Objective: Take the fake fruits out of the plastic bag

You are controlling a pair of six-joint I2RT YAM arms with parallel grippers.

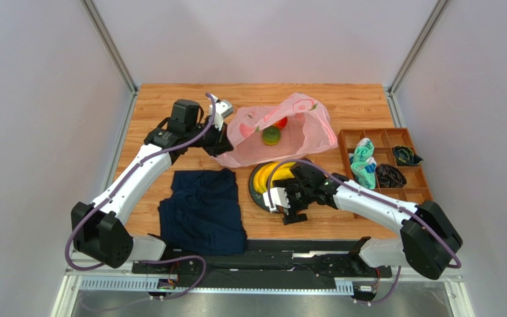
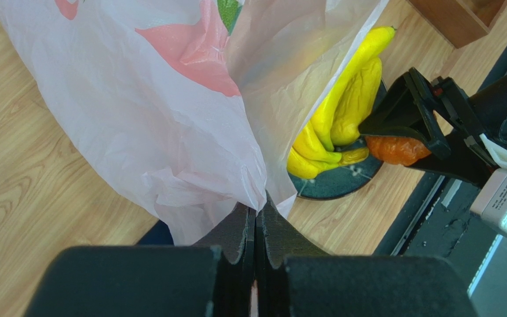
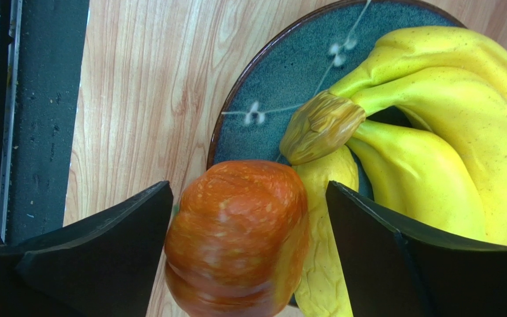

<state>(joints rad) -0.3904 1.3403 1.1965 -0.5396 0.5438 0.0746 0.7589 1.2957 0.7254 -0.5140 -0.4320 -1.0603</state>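
Left jaws are pressed tight together, pinching a fold of the plastic bag at its edge, and the thin pink film hangs crinkled and see-through from my grip. From above, the bag lies on the table at mid-depth, mouth pulled up on my left side, printed with darker pink patches. Two fake fruits show through it: a green-red round one and, just behind it, a red one, both inside the bag.

Over on the right, my jaws are spread apart around the orange fruit. It's glossy, ribbed a little like a small pumpkin, deep orange with paler speckles. There's a visible gap between it and one finger; on the other side it sits very close, and I can't tell if it touches. It sits over the near rim of the dark grey plate, which has a thin white flower pattern.

On that plate lies the banana bunch, bright yellow and shiny, with a brown stem end pointing at the orange fruit. Tucked under it is a long yellow piece, bumpier in texture, just beside the orange one.

Folded navy cloth lies on the table left of the plate; a wooden compartment tray sits to the right
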